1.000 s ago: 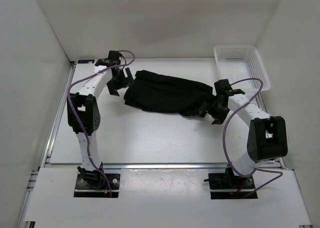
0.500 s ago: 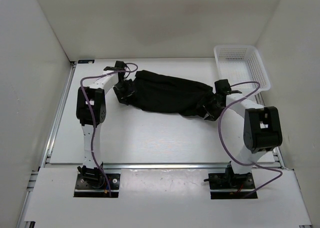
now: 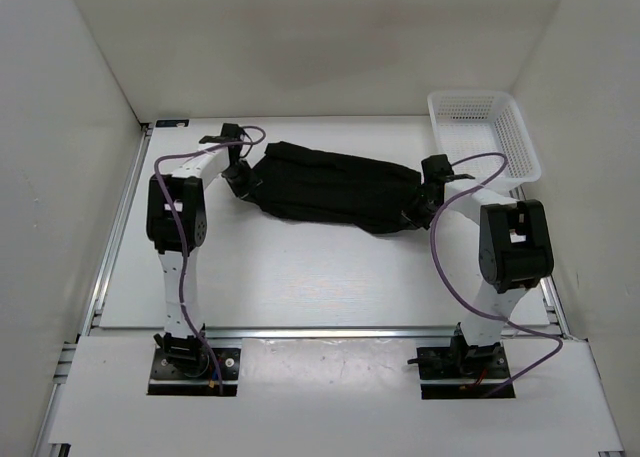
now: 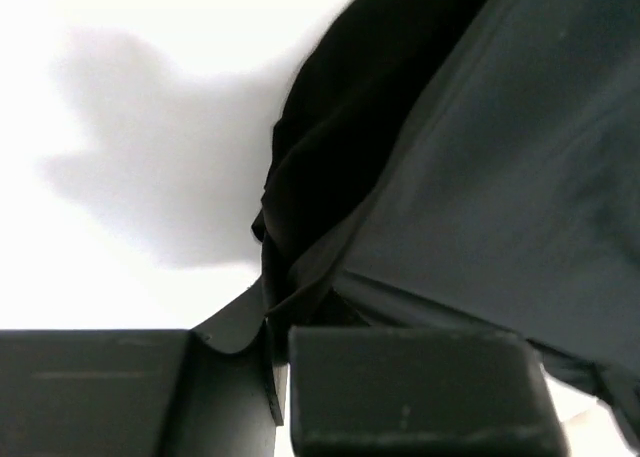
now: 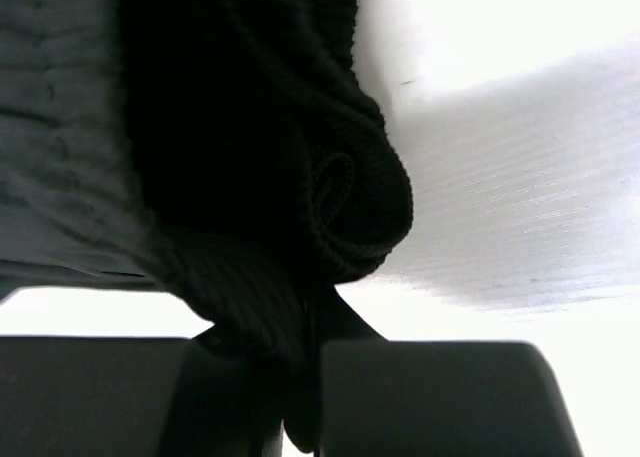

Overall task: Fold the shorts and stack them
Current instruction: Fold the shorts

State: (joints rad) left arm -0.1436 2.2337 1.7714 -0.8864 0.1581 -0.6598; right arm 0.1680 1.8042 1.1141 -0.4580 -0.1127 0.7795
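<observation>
The black shorts (image 3: 335,187) lie bunched in a long band across the far half of the white worktop (image 3: 300,267). The band runs from left to right and slants slightly towards the near edge at its right end.

The left fingers (image 3: 240,177) sit at the left end of the band and the right fingers (image 3: 420,209) at the right end, so the cloth stretches between the two arms.

From the left wrist camera, the left fingers are closed, with a thin fold from the edge of the shorts (image 4: 480,177) pinched between them. The cloth rises away from the grip in smooth dark folds, and its shadow falls on the bare worktop (image 4: 130,77) beside it.

From the right wrist camera, the right fingers are also closed on the shorts (image 5: 200,127). They grip a thick ribbed roll of cloth that curls just above the fingertips. The worktop (image 5: 520,127) shows pale to the right of it.

A white mesh basket (image 3: 528,152) stands in the far right corner of the worktop. It is near the right arm but apart from the shorts.
</observation>
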